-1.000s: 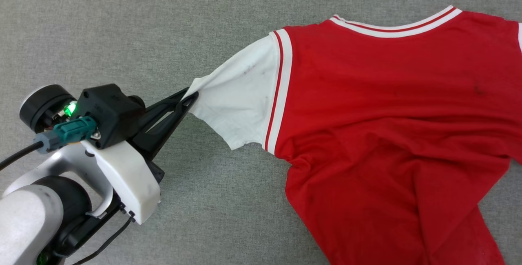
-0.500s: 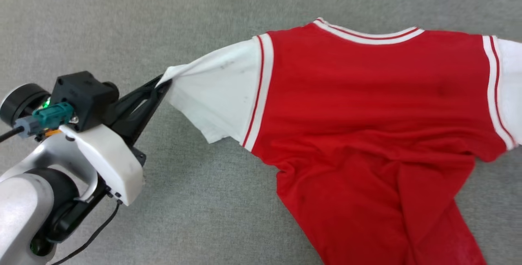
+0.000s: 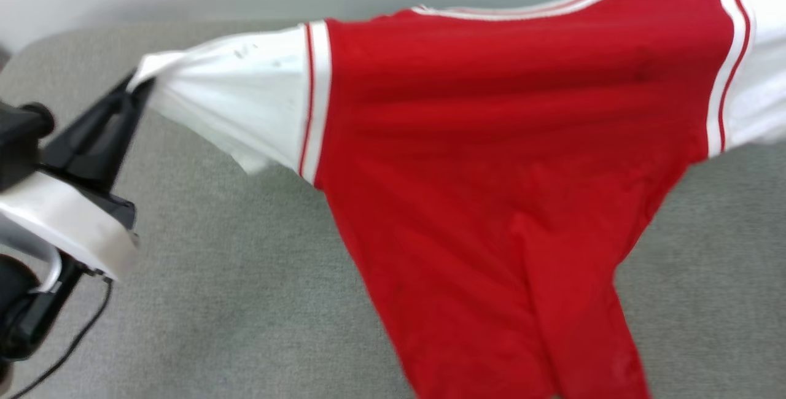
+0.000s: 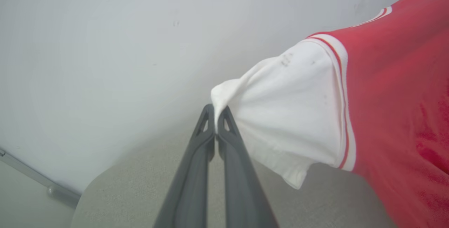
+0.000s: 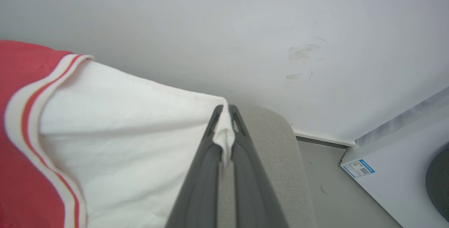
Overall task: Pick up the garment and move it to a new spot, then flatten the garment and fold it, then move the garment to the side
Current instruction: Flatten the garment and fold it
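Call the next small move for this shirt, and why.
Probably carry the shirt across and lower it onto the grey table: the left gripper is shut on one white sleeve, the right gripper on the other sleeve, and the shirt hangs stretched between them.

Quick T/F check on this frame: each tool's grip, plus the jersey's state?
1. The left tool is shut on a white sleeve of the jersey. True.
2. The right tool is open, clear of cloth. False: it is shut on the other sleeve.
3. The jersey lies folded on the grey surface. False: it is unfolded, held spread between the tools.
4. The side facing the head camera is plain red, no lettering. True.
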Controlling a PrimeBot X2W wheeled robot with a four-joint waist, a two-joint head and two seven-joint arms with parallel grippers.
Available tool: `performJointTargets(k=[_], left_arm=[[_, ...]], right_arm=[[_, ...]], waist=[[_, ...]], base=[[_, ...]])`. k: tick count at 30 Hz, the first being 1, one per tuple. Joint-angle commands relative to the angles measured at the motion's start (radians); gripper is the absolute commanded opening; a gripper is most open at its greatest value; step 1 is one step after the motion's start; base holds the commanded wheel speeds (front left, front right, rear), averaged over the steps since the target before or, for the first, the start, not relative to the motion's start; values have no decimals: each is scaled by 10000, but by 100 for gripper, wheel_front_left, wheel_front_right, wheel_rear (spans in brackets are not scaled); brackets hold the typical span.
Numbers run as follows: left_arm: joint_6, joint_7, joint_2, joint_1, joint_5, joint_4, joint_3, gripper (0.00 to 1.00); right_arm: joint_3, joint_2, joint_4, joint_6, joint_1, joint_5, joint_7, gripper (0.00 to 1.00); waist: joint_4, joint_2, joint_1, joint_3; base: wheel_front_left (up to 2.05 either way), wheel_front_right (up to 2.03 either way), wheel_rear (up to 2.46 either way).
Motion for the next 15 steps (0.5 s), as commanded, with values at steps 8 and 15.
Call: performJointTargets(k=[8,15], left_arm=[[739,-828,826,642,65,-439,1495,0],[1219,-1245,1359,1041,-25,-935,2758,0]], right_arm=[[373,-40,-1476,-11,-419,167,-568,0],[451,150,-2303,-11,-754,471,-771,0]], waist=[[-877,0,0,-1319],[-1206,0,0,-1583]], base=[[0,0,0],[0,0,0]])
